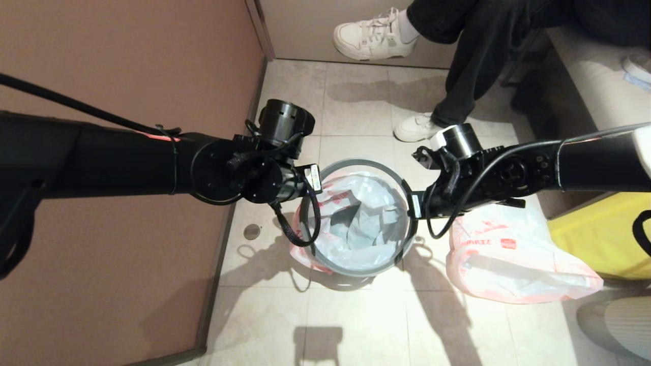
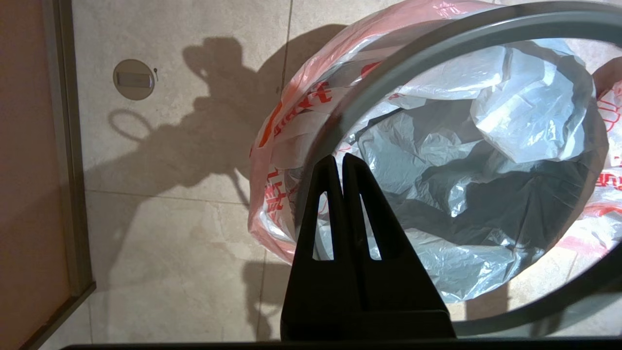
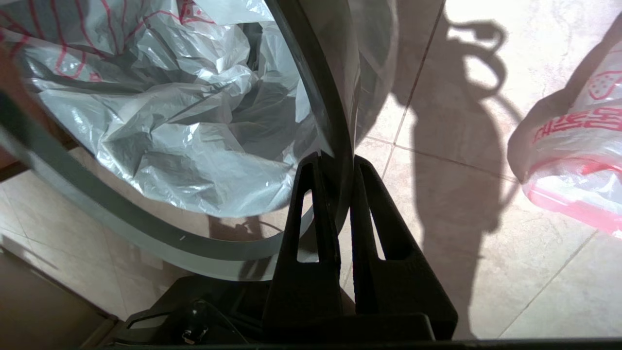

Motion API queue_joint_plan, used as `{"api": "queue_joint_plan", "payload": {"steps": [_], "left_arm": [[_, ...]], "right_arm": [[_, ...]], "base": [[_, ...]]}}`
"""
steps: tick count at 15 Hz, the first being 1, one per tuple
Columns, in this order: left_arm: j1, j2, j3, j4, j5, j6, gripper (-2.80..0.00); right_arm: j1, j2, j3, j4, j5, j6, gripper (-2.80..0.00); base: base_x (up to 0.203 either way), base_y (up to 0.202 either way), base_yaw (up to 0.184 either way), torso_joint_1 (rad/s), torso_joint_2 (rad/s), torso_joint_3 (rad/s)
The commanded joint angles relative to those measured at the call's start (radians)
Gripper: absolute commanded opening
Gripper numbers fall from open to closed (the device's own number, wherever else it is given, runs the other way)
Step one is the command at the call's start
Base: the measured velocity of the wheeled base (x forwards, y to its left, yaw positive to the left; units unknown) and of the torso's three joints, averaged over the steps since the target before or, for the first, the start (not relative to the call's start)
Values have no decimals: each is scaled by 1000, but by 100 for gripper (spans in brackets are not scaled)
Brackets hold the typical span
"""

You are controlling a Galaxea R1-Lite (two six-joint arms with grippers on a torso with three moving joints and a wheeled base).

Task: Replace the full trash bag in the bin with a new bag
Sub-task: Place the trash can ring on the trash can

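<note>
**Ring held over the lined bin**

Seen on the tiled floor (image 1: 356, 325): bin (image 1: 356, 272) in the middle, lined with new bag (image 1: 358, 223). Grey ring (image 1: 356, 163) held above it. Left pincer (image 2: 342, 158) clenched on the ring's left side. Right pincer (image 3: 337, 163) clenched on the ring's right side. Full bag (image 1: 513, 264) lying just right of the bin. Shoes (image 1: 374, 35) at the far side.

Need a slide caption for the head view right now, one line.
Both grippers, left and right, hold the grey ring over the new bag; the full trash bag lies alongside.
</note>
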Motion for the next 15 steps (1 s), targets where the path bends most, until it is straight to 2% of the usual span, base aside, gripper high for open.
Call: {"api": "queue_joint_plan", "payload": {"steps": [1, 6, 8, 13, 15], "left_arm": [[2, 9, -2, 0, 3, -2, -280], [0, 9, -2, 0, 3, -2, -280], [0, 9, -2, 0, 3, -2, -280], [-1, 5, -4, 0, 5, -2, -280], [-1, 4, -4, 0, 5, -2, -280]], "right_arm": [[19, 70, -47, 3, -5, 1, -280], [33, 138, -145, 4, -9, 2, -280], [32, 181, -180, 8, -39, 1, -280], [10, 158, -190, 12, -58, 0, -280], [8, 123, -190, 54, -65, -1, -280]], "base": [[0, 0, 0, 0, 0, 0], [0, 0, 0, 0, 0, 0], [0, 0, 0, 0, 0, 0], [0, 0, 0, 0, 0, 0], [0, 0, 0, 0, 0, 0]]}}
